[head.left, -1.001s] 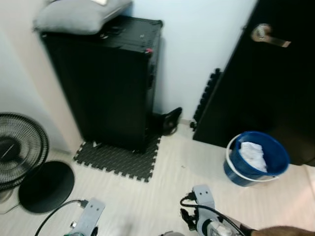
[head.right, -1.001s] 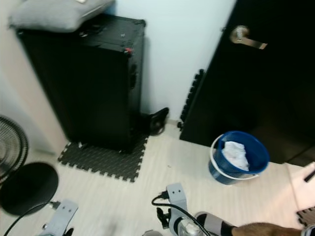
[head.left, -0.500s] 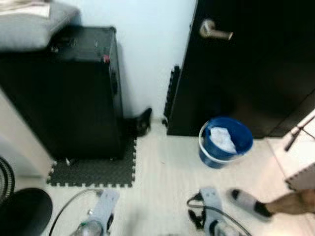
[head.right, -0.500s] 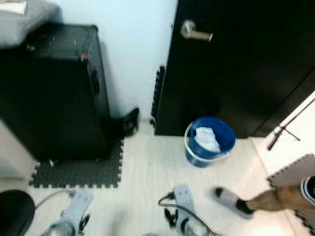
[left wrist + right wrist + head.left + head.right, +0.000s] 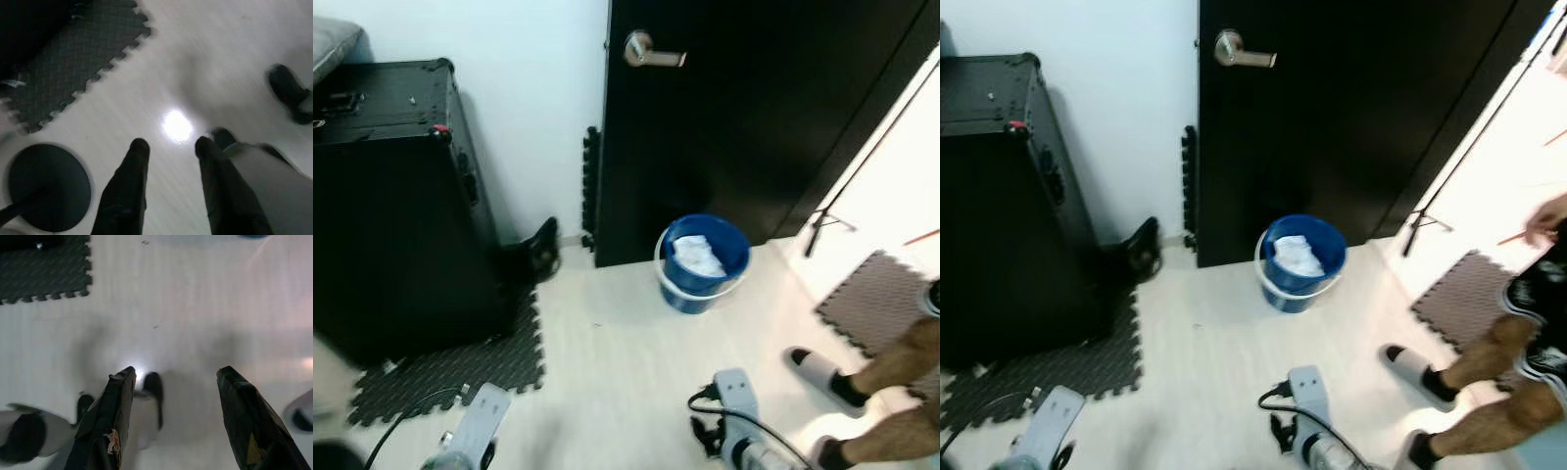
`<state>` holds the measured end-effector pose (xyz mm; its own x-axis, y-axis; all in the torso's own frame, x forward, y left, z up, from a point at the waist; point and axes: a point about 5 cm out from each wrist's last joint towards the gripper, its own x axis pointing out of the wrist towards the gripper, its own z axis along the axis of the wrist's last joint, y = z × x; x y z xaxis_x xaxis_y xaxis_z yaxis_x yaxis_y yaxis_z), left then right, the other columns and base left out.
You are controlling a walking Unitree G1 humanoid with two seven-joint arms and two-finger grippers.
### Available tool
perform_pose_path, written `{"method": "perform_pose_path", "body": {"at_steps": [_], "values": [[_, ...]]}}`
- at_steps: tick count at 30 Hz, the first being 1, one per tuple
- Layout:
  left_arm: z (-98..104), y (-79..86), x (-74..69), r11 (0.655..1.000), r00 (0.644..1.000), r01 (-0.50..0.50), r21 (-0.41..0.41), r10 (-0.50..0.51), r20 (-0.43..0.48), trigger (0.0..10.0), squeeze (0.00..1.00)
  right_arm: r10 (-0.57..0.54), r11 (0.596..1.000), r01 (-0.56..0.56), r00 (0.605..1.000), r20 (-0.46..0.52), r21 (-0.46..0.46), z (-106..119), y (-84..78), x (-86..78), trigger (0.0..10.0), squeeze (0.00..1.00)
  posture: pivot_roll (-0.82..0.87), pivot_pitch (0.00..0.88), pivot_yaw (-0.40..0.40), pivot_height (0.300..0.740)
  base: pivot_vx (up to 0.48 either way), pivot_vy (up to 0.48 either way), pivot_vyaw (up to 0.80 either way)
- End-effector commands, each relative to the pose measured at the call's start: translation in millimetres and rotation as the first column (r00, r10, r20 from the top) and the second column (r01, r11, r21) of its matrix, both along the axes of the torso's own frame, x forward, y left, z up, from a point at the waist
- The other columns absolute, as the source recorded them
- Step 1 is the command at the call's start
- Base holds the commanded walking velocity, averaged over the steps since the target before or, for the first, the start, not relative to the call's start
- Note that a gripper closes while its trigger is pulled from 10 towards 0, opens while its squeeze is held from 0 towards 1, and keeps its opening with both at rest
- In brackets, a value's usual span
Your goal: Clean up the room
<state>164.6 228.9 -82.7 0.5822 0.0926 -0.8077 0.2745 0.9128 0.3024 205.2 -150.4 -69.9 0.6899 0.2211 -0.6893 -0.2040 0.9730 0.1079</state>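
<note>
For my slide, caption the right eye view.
Blue bucket holding white cloth before a black door; a person's legs at right.

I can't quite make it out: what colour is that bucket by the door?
The bucket is blue with a white handle and holds something white; the left eye view shows it best.

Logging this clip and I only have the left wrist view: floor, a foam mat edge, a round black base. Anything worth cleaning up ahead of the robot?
Observer: Yes, a blue bucket stands on the floor by the black door, with something white crumpled inside.
Operator: Is the right gripper busy?
Observer: No, the right gripper is open over bare floor, holding nothing.
Operator: Anyone nearby?
Observer: A person's legs stand to the robot's right, near a brown mat.
</note>
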Motion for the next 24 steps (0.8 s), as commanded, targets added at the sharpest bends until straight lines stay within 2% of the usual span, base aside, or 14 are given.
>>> {"method": "perform_pose_path", "body": {"at_steps": [1,5,8,9,11,24], "values": [[0,-5.9,3.0,1.000,1.000,0.010,-0.003,-0.010,0.004,10.0,0.00,-0.013,1.000,0.013,1.000,-0.017,-0.006,-2,-5.0,-3.8,10.0,0.00,-0.05,0.000,0.019,0.740,0.000,0.000,-0.80],[-1,-13.9,6.4,1.000,1.000,0.022,-0.005,-0.022,0.008,10.0,0.00,-0.014,1.000,0.014,1.000,-0.018,-0.007,-2,-4.8,-3.9,10.0,0.00,-0.06,0.000,0.021,0.740,0.000,0.000,-0.80],[0,-35.6,17.0,0.999,0.999,0.045,-0.013,-0.045,0.026,10.0,0.00,-0.014,1.000,0.014,1.000,-0.018,-0.008,-2,-5.0,-3.7,10.0,0.00,-0.06,0.000,0.021,0.740,0.000,0.000,-0.80],[0,-35.6,17.0,0.999,0.999,0.045,-0.013,-0.045,0.026,10.0,0.00,-0.014,1.000,0.014,1.000,-0.018,-0.008,-2,-5.0,-3.7,10.0,0.00,-0.06,0.000,0.021,0.740,0.000,0.000,-0.80],[2,-56.7,27.0,0.998,0.997,0.063,-0.025,-0.062,0.045,10.0,0.00,-0.014,1.000,0.014,1.000,-0.018,-0.009,-2,-5.3,-3.4,10.0,0.00,-0.06,0.000,0.021,0.740,0.000,0.000,-0.80],[5,-54.6,31.5,0.998,0.996,0.059,-0.030,-0.057,0.061,10.0,0.00,-0.012,1.000,0.012,1.000,-0.019,-0.010,-2,-5.1,-3.5,10.0,0.00,-0.05,0.000,0.019,0.740,0.000,0.000,-0.80]]}}
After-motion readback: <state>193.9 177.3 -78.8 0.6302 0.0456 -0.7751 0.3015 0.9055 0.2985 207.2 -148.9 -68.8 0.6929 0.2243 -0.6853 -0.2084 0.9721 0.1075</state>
